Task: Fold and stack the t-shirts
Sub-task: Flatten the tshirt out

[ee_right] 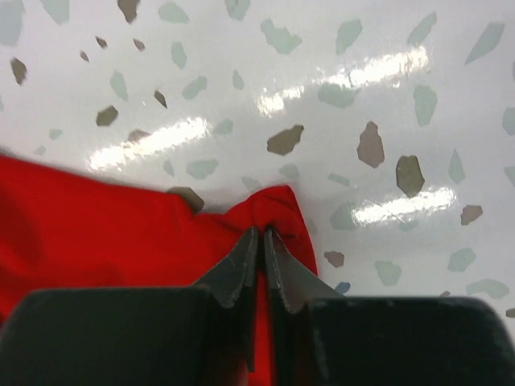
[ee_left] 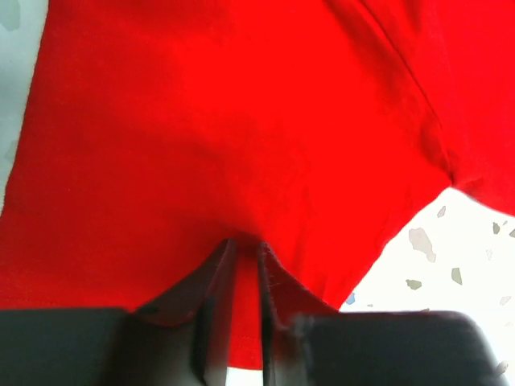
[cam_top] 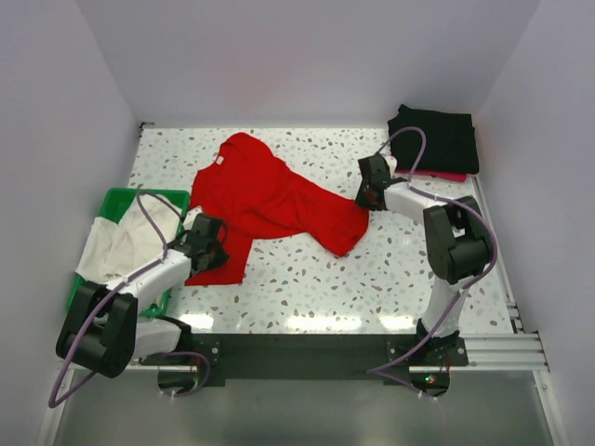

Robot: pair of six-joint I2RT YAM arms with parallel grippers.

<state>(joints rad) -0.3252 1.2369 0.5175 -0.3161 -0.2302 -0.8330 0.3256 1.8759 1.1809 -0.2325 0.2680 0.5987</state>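
Note:
A bright red t-shirt (cam_top: 270, 200) lies spread and rumpled across the middle of the speckled table. My left gripper (cam_top: 206, 243) is shut on the shirt's near-left edge; the left wrist view shows red cloth (ee_left: 241, 145) pinched between the jaws. My right gripper (cam_top: 369, 197) is shut on the shirt's right corner (ee_right: 278, 205), low over the table. A white t-shirt (cam_top: 125, 242) lies in the green basket at the left. Black folded t-shirts (cam_top: 437, 137) are stacked at the back right corner.
The green plastic basket (cam_top: 119, 197) stands at the table's left edge beside my left arm. A strip of pink cloth (cam_top: 437, 176) shows under the black stack. White walls close in the table on three sides.

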